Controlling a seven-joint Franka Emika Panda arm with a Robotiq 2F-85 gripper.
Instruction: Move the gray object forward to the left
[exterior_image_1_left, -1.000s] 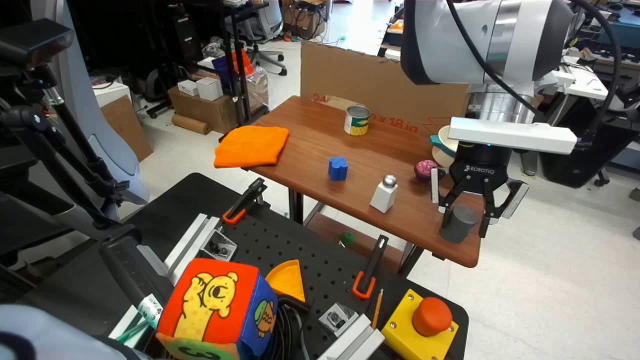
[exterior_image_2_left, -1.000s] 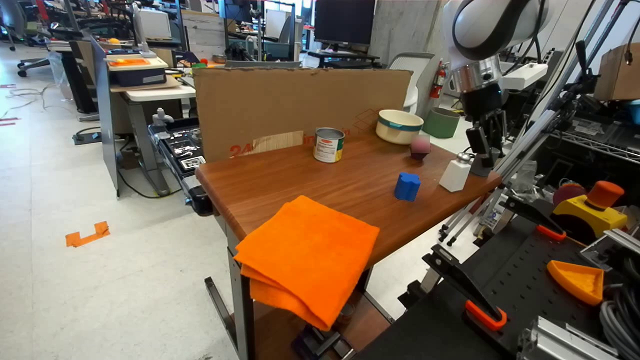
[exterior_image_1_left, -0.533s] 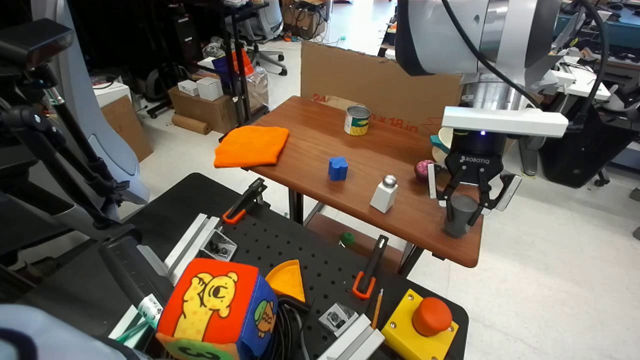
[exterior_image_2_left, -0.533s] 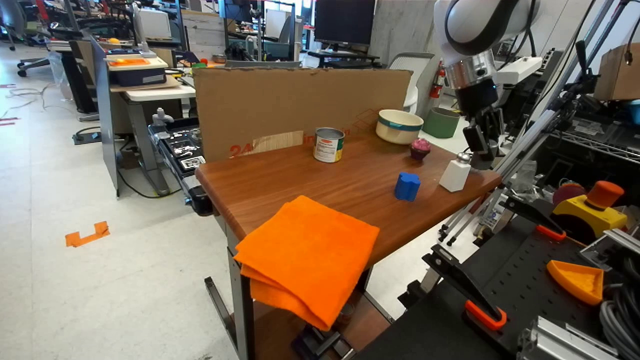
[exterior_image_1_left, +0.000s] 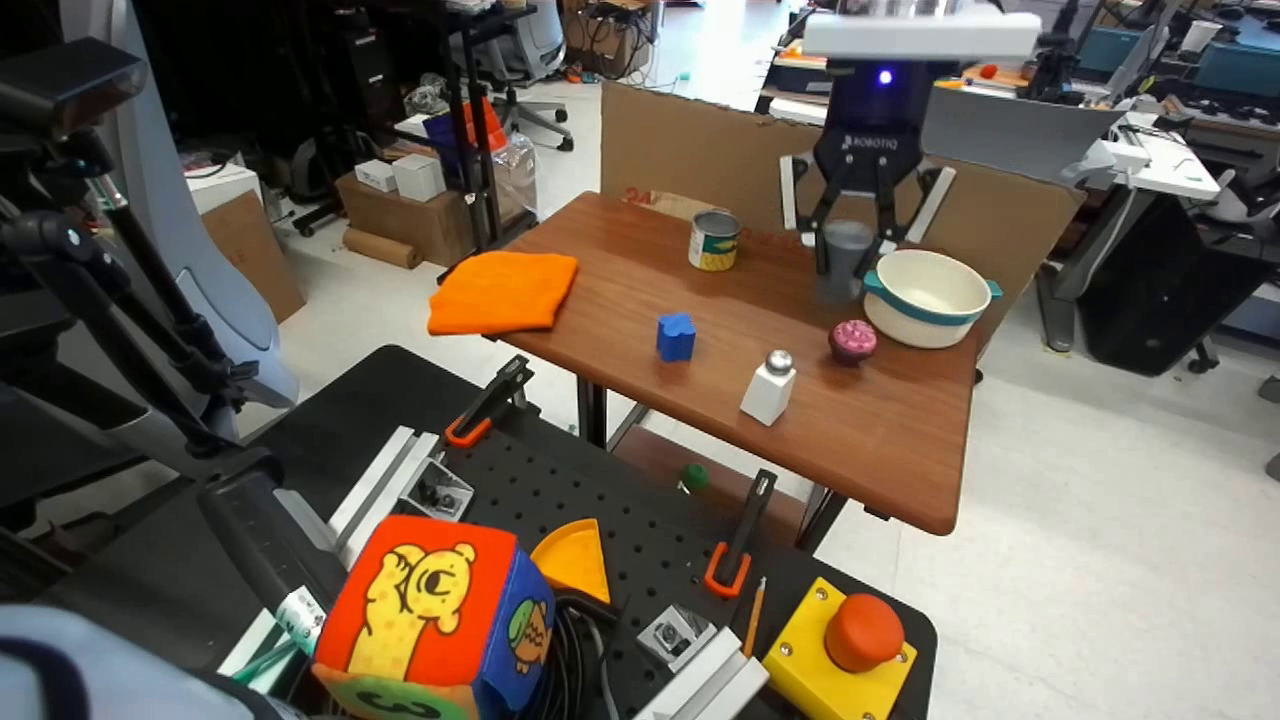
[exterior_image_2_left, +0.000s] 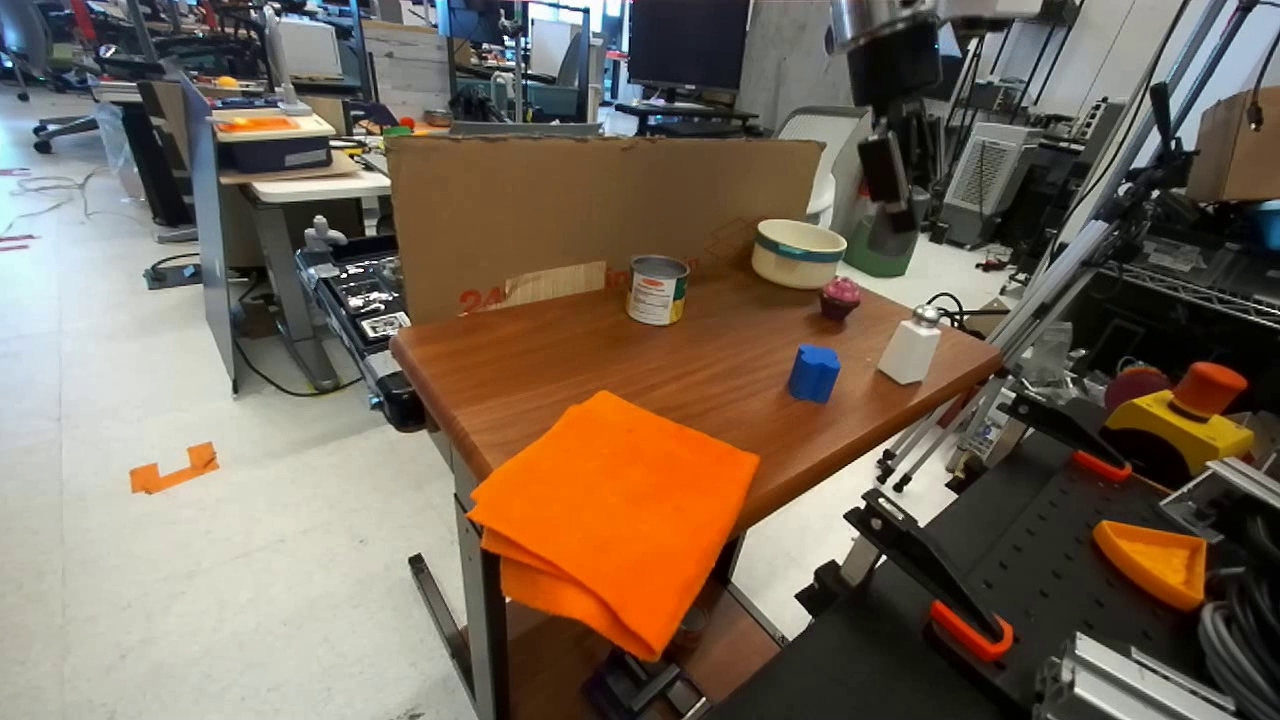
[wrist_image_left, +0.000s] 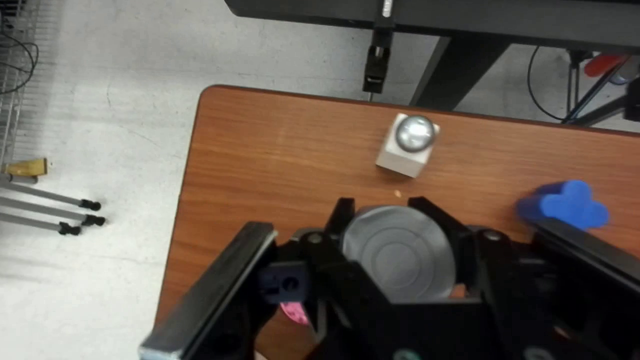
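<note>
The gripper (exterior_image_1_left: 845, 258) stands part-closed, its 2 jaws holding opposite sides of the gray cup (wrist_image_left: 400, 257). The cup's long axis runs roughly along the jaws, near upright. Its base hangs above the table (exterior_image_1_left: 880, 430), not touching. The next move probably turns on this gap: position the cup over its target, then lower base-first before release.

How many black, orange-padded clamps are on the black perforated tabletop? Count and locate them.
2: one clamp nearer the folded orange cloth, another clamp nearer the yellow red-buttoned box. Others may be hidden.
</note>
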